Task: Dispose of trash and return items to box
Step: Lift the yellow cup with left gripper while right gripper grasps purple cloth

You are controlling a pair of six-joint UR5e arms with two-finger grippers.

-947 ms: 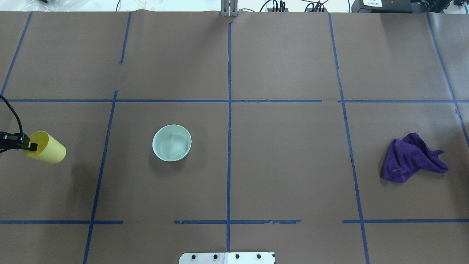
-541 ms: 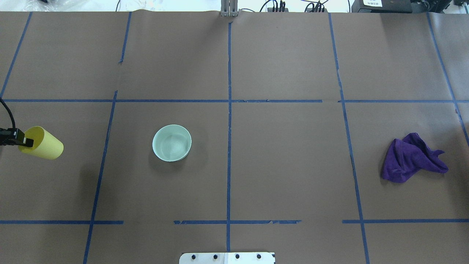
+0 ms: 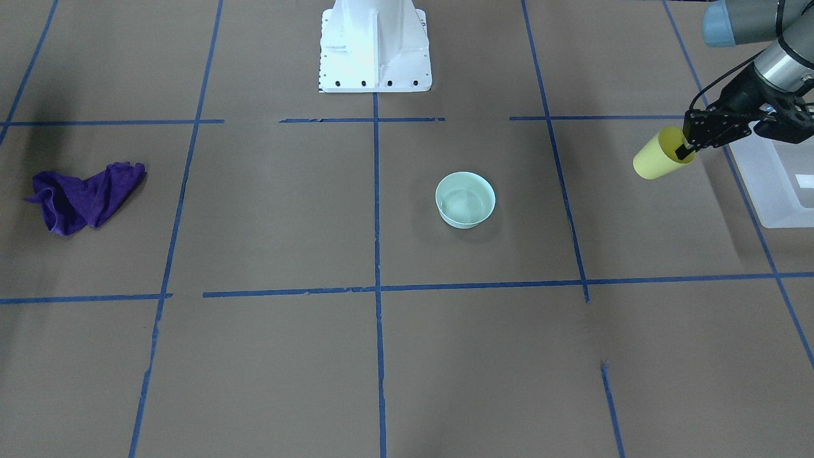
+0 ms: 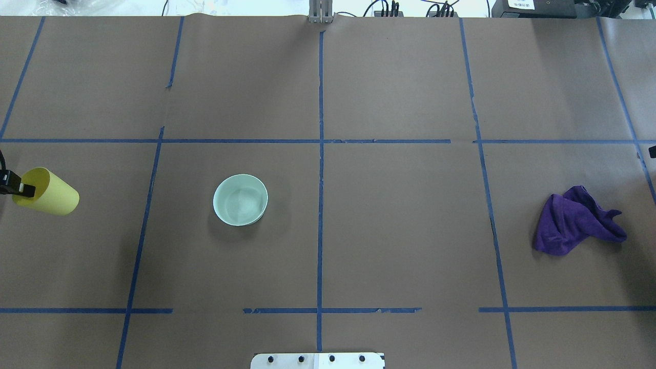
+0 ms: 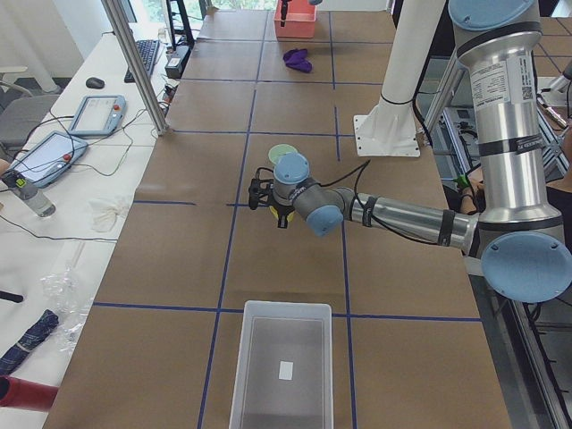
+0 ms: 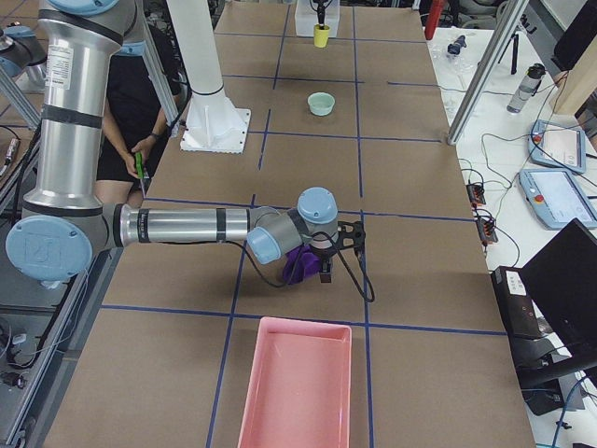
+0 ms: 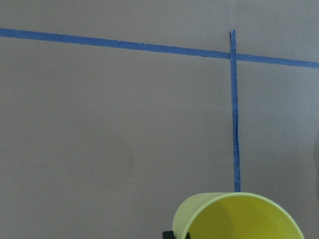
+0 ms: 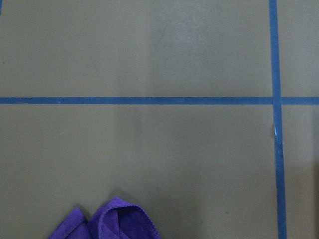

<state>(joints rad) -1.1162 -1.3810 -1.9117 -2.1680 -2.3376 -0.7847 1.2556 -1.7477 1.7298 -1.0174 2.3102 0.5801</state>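
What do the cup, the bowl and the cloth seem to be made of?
The cup looks like matte yellow plastic, thin-walled. The bowl may be ceramic or plastic: pale green, smooth, slightly glossy. The cloth is soft purple fabric, crumpled in folds.

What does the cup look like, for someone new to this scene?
Start at the brown taped table, on the robot's left end, beside the frosted white bin. There the left hand holds the yellow cup by its rim, tipped sideways. It is the only yellow item here, narrower than the pale green bowl near the centre.
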